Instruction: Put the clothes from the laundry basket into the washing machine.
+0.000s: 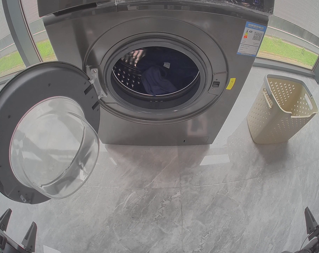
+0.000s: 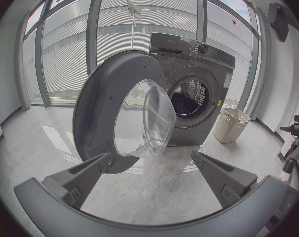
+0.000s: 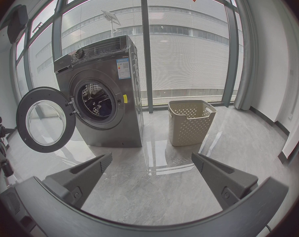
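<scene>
The grey washing machine point(image 1: 159, 71) stands ahead with its round door point(image 1: 43, 134) swung wide to the left. Dark blue clothes point(image 1: 159, 78) lie inside the drum point(image 2: 188, 99). The cream laundry basket point(image 1: 281, 108) stands on the floor right of the machine; I see nothing inside it point(image 3: 190, 120). My left gripper point(image 1: 18, 225) is low at the front left, open and holding nothing point(image 2: 151, 158). My right gripper point(image 1: 317, 213) is low at the front right, also open and holding nothing point(image 3: 151, 158). Both hang well back from the machine and basket.
Grey marble floor point(image 1: 173, 201) spreads between me and the machine. The open door point(image 2: 119, 112) juts out close in front of the left gripper. Tall windows point(image 3: 189, 43) run behind the machine, and a wall stands beyond the basket on the right.
</scene>
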### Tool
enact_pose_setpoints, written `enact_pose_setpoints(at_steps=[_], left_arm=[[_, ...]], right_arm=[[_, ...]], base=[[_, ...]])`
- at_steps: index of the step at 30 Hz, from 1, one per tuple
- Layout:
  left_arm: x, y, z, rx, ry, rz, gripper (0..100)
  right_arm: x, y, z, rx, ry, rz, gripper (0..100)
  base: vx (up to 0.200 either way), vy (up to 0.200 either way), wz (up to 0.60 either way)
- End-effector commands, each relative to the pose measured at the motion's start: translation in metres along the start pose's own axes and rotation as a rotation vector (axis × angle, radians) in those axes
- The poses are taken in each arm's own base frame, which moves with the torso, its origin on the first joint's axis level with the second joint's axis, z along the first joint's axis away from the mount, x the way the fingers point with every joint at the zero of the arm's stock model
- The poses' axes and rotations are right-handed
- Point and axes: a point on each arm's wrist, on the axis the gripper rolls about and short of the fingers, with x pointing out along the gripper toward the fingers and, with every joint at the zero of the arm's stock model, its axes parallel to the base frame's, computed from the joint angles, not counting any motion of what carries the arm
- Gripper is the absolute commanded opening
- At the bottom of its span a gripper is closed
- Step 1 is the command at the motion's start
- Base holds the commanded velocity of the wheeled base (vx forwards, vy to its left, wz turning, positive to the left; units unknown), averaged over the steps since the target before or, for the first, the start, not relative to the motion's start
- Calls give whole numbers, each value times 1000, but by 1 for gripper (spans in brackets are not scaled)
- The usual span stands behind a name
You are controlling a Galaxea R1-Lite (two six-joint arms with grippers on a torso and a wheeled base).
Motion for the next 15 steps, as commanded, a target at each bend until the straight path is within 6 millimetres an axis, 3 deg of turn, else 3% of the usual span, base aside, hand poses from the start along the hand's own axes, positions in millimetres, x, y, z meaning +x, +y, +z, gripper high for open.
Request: enact_pose_setpoints(at_steps=[1,15], left_arm=[[1,-1,-7,11,26,60,100],[-5,-2,-11,48,-30,78,100]], right_arm=[[-4,1,-9,-25,-22,-43,100],[-4,3,-10,-70,-17,32,100]], base=[[0,0,0],[0,0,0]])
